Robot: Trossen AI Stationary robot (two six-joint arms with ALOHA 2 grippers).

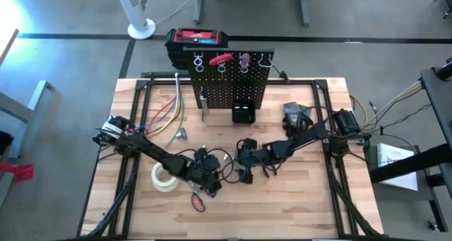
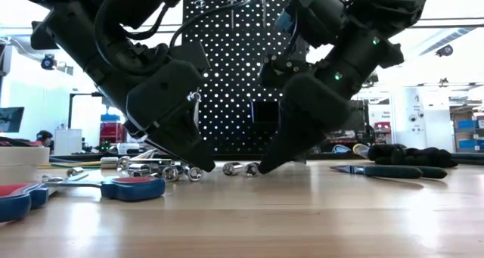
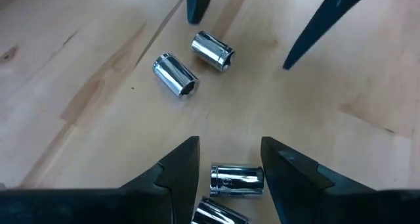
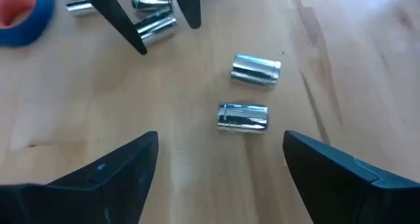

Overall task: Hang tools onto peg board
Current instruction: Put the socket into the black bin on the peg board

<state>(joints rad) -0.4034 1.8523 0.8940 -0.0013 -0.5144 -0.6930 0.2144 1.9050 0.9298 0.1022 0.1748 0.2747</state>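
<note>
Low view showed the pale wooden desk (image 2: 302, 220) running away from the lens, with the blue-and-red handles of a tool (image 2: 113, 188) lying nearest at one side. Behind them my left jaws (image 2: 198, 166) and my right jaws (image 2: 253, 167) both came down to the boards, tips close to a scatter of small silver steel sockets (image 2: 162, 169). A black-handled plier (image 2: 382, 169) lay flat farther along, with a black glove (image 2: 423, 155) just behind it.

My left jaws (image 3: 230, 165) stood partly open, straddling one short chrome socket (image 3: 236, 180) that lay on its side between the fingers; I could not tell whether the fingers touched it. A second socket (image 3: 220, 214) lay just beside it. My right jaws (image 4: 220, 152) were spread wide and held nothing, with two more chrome sockets (image 4: 243, 116) lying on the wood just beyond the fingers.

From above, a white tape roll (image 1: 165, 177) sat beside my left arm. At the far edge the upright black perforated metal peg board (image 1: 229, 82) stood, with red-handled tools (image 1: 221, 59) on the silver hooks along its top and a small black bin (image 1: 243, 113) at its foot. A red-and-black toolbox (image 1: 197, 39) sat behind it.
</note>
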